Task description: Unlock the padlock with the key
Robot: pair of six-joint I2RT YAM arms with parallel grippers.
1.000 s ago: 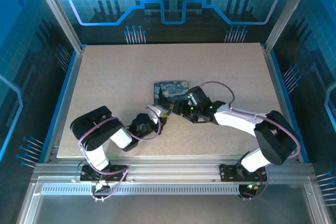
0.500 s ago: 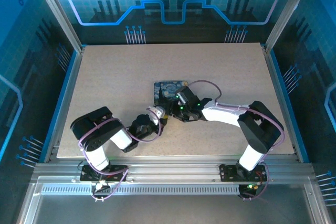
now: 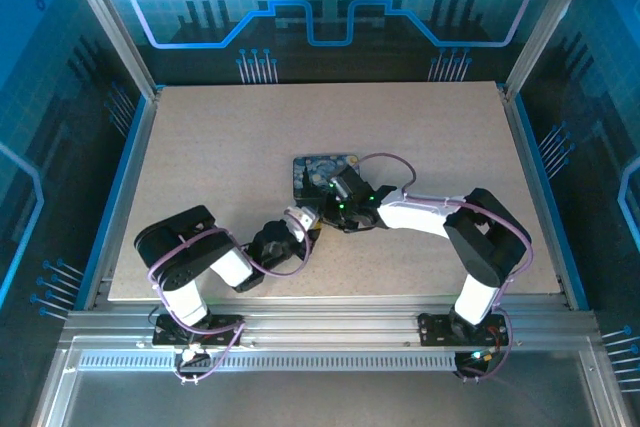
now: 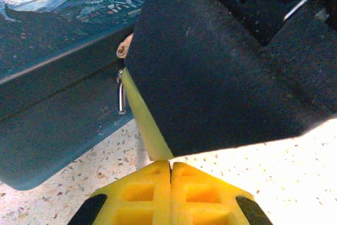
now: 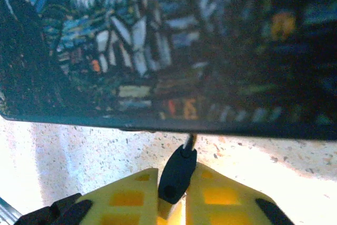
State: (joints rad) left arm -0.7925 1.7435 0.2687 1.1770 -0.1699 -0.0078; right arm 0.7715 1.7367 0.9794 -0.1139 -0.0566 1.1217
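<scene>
the left gripper point(image 4: 169, 175) has its ribbed yellow pads pressed together on nothing; the padlock's silvery loop point(image 4: 120, 96) lies against the dark box point(image 4: 58, 77). the right gripper point(image 5: 175, 184) is clamped on the key point(image 5: 179, 168), its slim tip at the box's painted edge, above the speckled tabletop point(image 5: 95, 151).

The key point(image 5: 178, 175) has a dark rounded head and a slim metal shank. It stands nearly upright, its head pinched in the right gripper point(image 5: 176, 185) and its tip at the box's point(image 5: 158, 51) near edge. The padlock point(image 4: 120, 93) shows a thin silvery shackle against the box's near side; its body is hidden.
</scene>
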